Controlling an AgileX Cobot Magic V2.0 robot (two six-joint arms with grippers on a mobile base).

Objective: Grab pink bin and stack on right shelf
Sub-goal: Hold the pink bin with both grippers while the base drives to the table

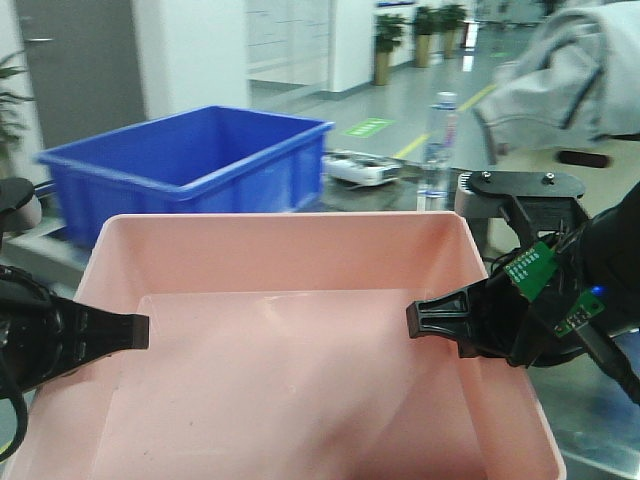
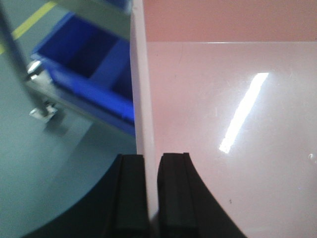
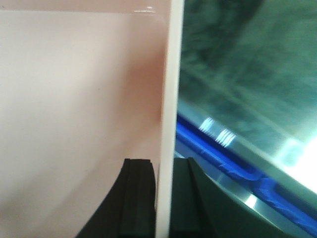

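From the front view, the pink bin (image 1: 280, 255) fills the near middle of the scene, open side up and empty, with a blue crate (image 1: 200, 160) just beyond its far left corner and a clear bottle (image 1: 437, 150) standing farther off to the right. The left gripper (image 1: 115, 335) sits at the bin's left wall and the right gripper (image 1: 440, 320) at its right wall, each showing one black finger inside the tub. In the left wrist view, the left gripper (image 2: 152, 198) is pinched on the pink bin (image 2: 223, 99), one finger on each side of the pale wall, with the blue crate (image 2: 84, 74) farther out on the left. In the right wrist view, the right gripper (image 3: 165, 198) clamps the pink bin (image 3: 74, 99) the same way, over a blurred, glossy grey-green surface (image 3: 247, 74).
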